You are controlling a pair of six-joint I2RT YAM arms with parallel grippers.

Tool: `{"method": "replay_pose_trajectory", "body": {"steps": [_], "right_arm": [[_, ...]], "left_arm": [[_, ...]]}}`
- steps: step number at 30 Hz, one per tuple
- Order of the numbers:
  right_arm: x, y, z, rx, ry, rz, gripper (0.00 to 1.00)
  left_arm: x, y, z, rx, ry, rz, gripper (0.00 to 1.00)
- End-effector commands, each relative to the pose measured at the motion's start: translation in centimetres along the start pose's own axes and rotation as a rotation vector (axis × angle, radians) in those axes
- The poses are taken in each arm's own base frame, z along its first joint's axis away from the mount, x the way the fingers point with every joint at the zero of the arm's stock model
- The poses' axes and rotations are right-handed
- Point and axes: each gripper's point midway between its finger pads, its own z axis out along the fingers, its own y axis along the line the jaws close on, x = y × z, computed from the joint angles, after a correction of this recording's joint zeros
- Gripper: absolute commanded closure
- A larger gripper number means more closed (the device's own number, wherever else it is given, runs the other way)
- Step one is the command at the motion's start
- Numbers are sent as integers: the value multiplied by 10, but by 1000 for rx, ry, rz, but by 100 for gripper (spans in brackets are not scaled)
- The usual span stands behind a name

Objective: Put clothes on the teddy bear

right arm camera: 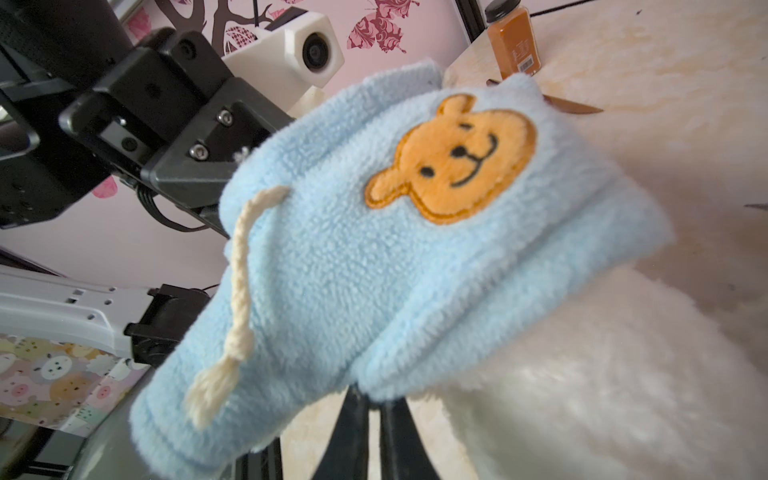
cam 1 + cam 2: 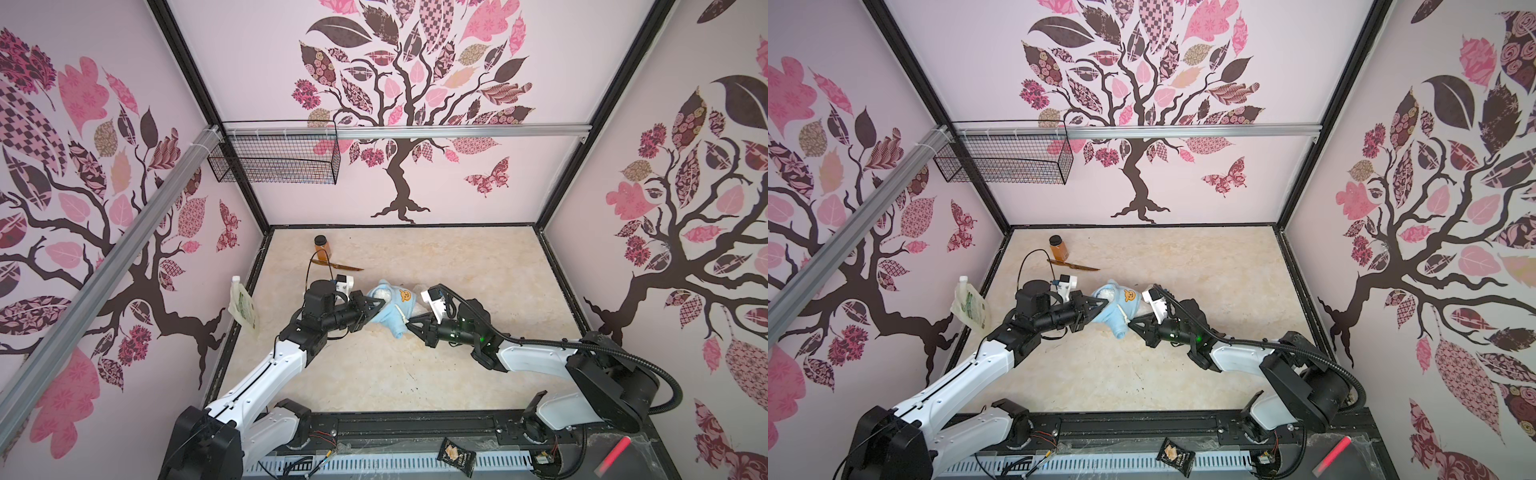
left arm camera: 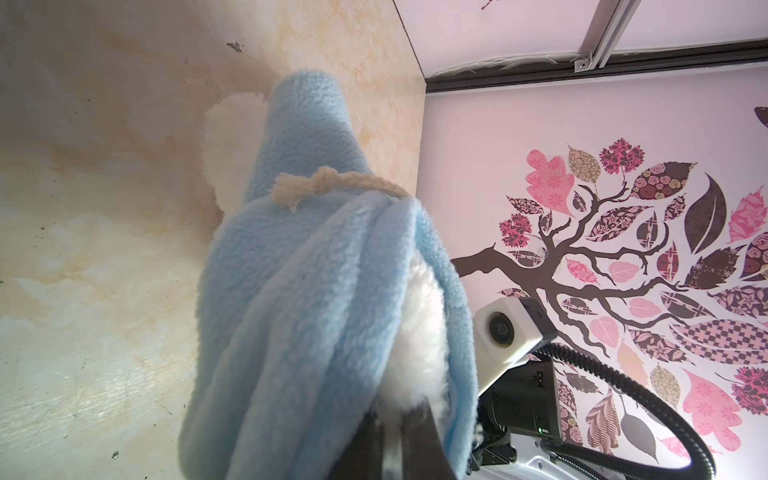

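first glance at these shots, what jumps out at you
The light blue shirt with its orange bear-face patch stands out mid-table, partly over the white teddy bear. The left gripper is shut on the bear and the right gripper on the shirt, from opposite sides. Behind them, big pink-and-brown tree decals cover the walls.
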Motion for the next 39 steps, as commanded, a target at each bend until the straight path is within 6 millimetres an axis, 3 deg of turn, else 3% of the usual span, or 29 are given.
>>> {"method": "replay_pose_trajectory", "body": {"steps": [1,14,22,30,35,37,39], "right_arm": [[1,-14,3,76,3,11,98],[63,-106,-48,602,116,114,100],[71,-150,-98,781,75,229,100],[52,-157,-114,844,16,208,100],[52,-174,-135,890,-12,255,100],[47,-172,-132,866,-24,246,100],[36,-156,-117,747,-49,233,100]], "left_arm": [[-7,-38,-3,97,-18,49,100],[-25,-59,-14,238,-68,-121,100],[-24,-54,-23,215,-40,-83,100],[-11,-29,-17,111,43,128,100],[-13,-29,-19,132,40,181,100],[-13,-32,-19,144,43,200,100],[-9,-29,-16,128,49,253,100]]}}
